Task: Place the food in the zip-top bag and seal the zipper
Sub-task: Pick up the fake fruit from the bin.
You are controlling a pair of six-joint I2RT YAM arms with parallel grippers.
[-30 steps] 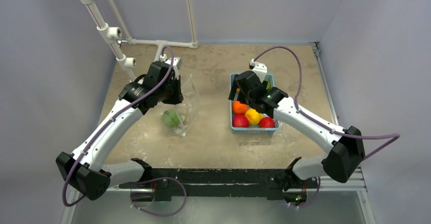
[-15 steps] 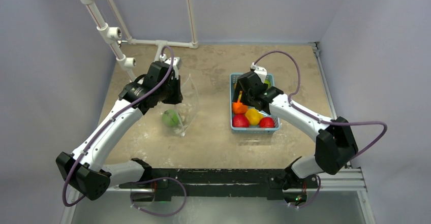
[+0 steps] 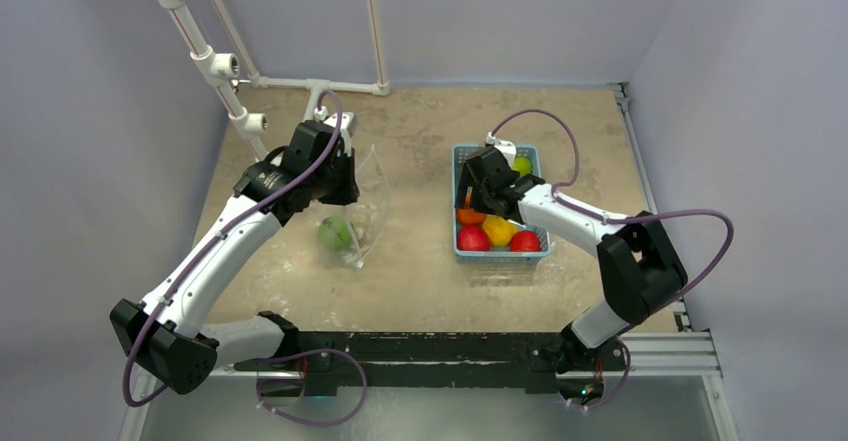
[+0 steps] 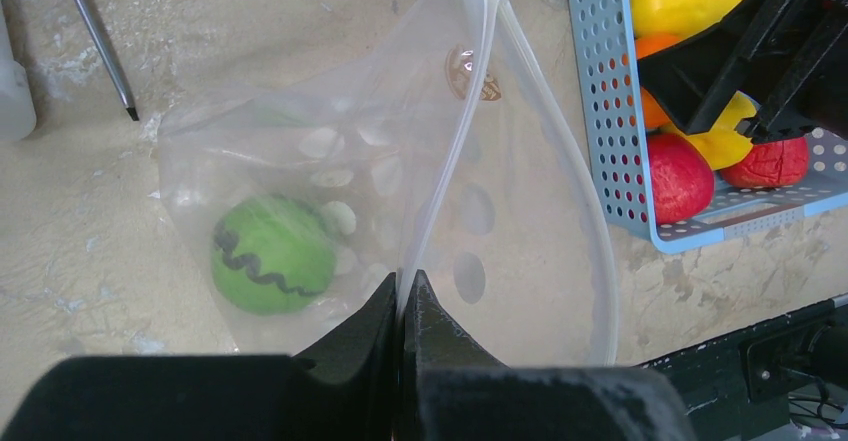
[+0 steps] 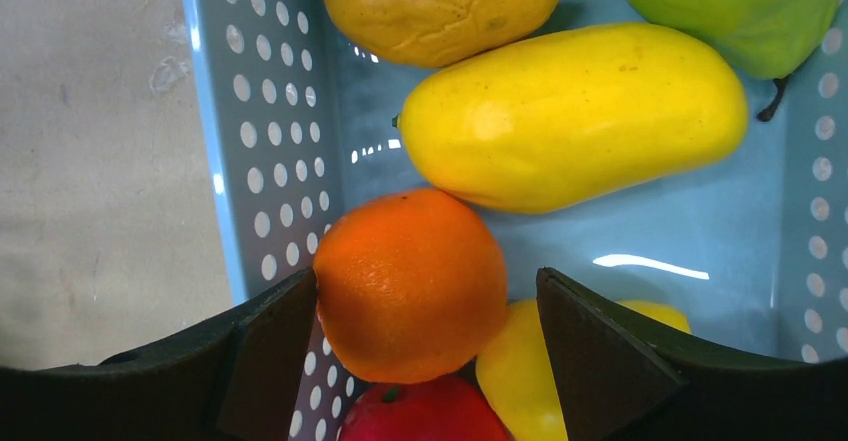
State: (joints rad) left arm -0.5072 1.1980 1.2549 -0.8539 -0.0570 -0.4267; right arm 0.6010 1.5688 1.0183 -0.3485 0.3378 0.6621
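— Clear plastic zip-top bag (image 4: pixel 360 151): how full is it?
— One piece only, the striped green fruit (image 4: pixel 272 254). The bag lies on the table (image 4: pixel 300 21), left of the blue basket (image 4: pixel 600 111). The zipper (image 4: pixel 455 161) gapes unsealed, and the left gripper (image 4: pixel 405 306) is clamped tight on that mouth edge, holding it up.
— And the rest?
— In the basket: an orange (image 5: pixel 410 281), a long yellow fruit (image 5: pixel 575 116), a green pear (image 5: pixel 740 6), red ones (image 4: pixel 678 176). The right gripper (image 5: pixel 425 296) straddles the orange, jaws wide, grasping nothing yet. I'd call it early.
— Anything unclear?
— From above, the right arm (image 3: pixel 580 221) covers part of the basket, so no full count. Whether a pad (image 5: pixel 270 351) touches the orange, I cannot tell.
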